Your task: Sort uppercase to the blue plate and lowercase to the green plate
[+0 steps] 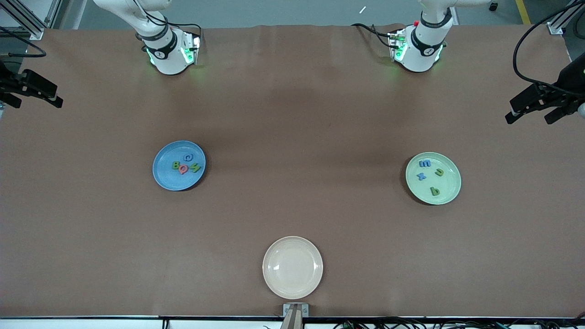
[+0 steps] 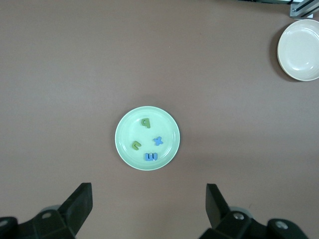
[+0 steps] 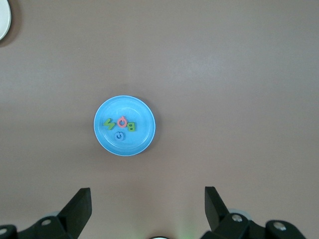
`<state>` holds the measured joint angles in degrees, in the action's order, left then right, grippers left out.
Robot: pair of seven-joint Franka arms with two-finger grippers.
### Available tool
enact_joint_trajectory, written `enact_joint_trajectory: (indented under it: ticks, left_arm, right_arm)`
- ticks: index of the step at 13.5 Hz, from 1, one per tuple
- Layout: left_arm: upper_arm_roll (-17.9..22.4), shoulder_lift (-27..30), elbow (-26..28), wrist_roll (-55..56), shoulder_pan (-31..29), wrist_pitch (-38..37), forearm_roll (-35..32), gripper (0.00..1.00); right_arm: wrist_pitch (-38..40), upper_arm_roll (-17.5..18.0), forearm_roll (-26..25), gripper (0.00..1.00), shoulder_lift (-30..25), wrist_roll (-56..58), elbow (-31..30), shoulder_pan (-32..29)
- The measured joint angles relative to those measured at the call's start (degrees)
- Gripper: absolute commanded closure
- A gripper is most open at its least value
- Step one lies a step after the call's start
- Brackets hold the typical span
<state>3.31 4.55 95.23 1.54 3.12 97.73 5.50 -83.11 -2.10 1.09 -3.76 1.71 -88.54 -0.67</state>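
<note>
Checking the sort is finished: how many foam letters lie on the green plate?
4, all on the green plate: blue m, blue x, green u and green b, the one nearest the front camera. None looks hidden.

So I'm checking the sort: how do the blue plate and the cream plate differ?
The blue plate holds four foam letters; the cream plate holds none. The blue plate lies toward the right arm's end of the table; the cream plate lies nearer the front camera, midway along the table. Both are round and shallow.
</note>
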Motion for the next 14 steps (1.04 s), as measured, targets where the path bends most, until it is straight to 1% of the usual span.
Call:
enact_joint_trajectory:
  ticks: [4,6,8,11,14]
  left_arm:
    - [0.14,-4.72,-5.13,0.0,-0.02,0.65,0.0,0.0]
    - [0.15,-6.1,-6.2,0.0,-0.03,0.57,-0.01,0.0]
    - [0.15,-6.33,-6.48,0.0,-0.02,-0.34,-0.12,0.0]
    - [-0.05,-5.84,-7.16,0.0,-0.01,-6.26,-1.41,0.0]
    - [-2.11,-4.7,-7.06,0.05,0.03,-8.9,-3.94,0.0]
  right_arm:
    - [-0.01,0.0,-0.05,0.0,0.0,0.06,-0.18,0.0]
    - [-0.01,0.0,-0.13,0.0,0.0,0.11,-0.2,0.0]
    - [-0.02,0.0,-0.33,0.0,0.0,0.17,-0.22,0.01]
    - [-0.02,0.03,-0.44,0.0,0.0,0.21,-0.26,0.05]
    - [0.03,0.03,-0.45,0.0,0.0,0.21,-0.43,0.06]
